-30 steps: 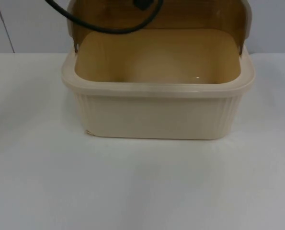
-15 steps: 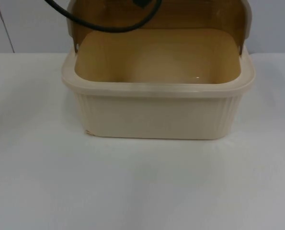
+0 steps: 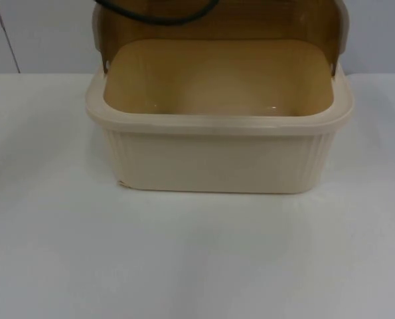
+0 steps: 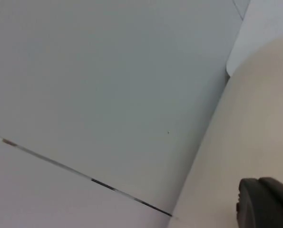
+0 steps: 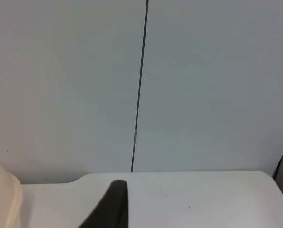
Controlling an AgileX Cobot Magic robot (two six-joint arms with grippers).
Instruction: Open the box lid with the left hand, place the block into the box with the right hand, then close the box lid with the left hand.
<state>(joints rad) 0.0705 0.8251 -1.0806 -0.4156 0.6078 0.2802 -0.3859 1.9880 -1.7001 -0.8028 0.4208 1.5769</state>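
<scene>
One cream box (image 3: 218, 143) stood on the white table (image 3: 197, 252) in the top view, lid (image 3: 220, 23) raised, interior apparently empty. The left wrist view held the left gripper's fingertip (image 4: 267, 202) beside a cream surface, perhaps the box; the right gripper's fingertip (image 5: 110, 206) hung above the table. Grip state: left gripper shut, right gripper cannot tell.

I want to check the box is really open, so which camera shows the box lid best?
The top view: the translucent brown box lid stands raised behind the cream box, whose inside is open to view. The left wrist view has a cream surface beside the partition wall; the right wrist view catches a cream edge of the box.
</scene>
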